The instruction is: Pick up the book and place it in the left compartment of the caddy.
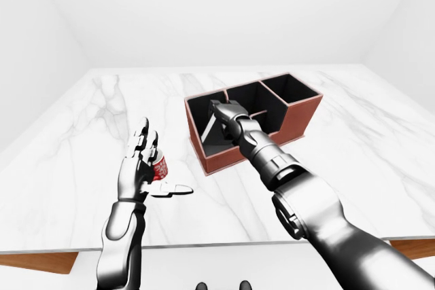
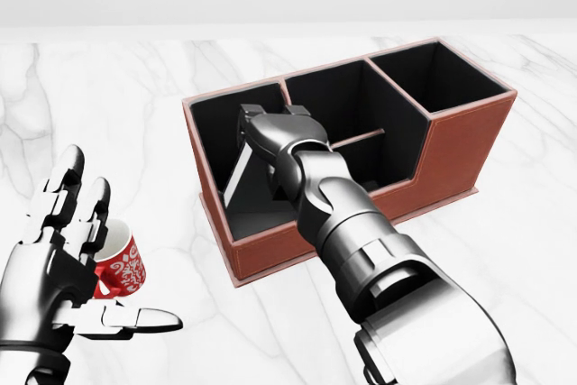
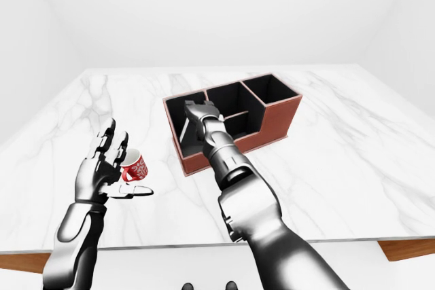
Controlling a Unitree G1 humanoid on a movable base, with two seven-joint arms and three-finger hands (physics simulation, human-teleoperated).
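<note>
Book (image 2: 236, 178) dark, pale-edged, tilted in caddy (image 2: 451, 146) left compartment

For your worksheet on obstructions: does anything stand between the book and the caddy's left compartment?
Nothing visible does. The right hand holds the book tilted, already inside the left compartment of the caddy. The mug stands apart, near the left hand.

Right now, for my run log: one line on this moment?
right hand: holds book | book: tilted in caddy left compartment | left hand: open

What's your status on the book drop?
Right robot hand shut on book, tilted inside caddy left compartment. Left robot hand open beside red mug. Nothing blocking.
</note>
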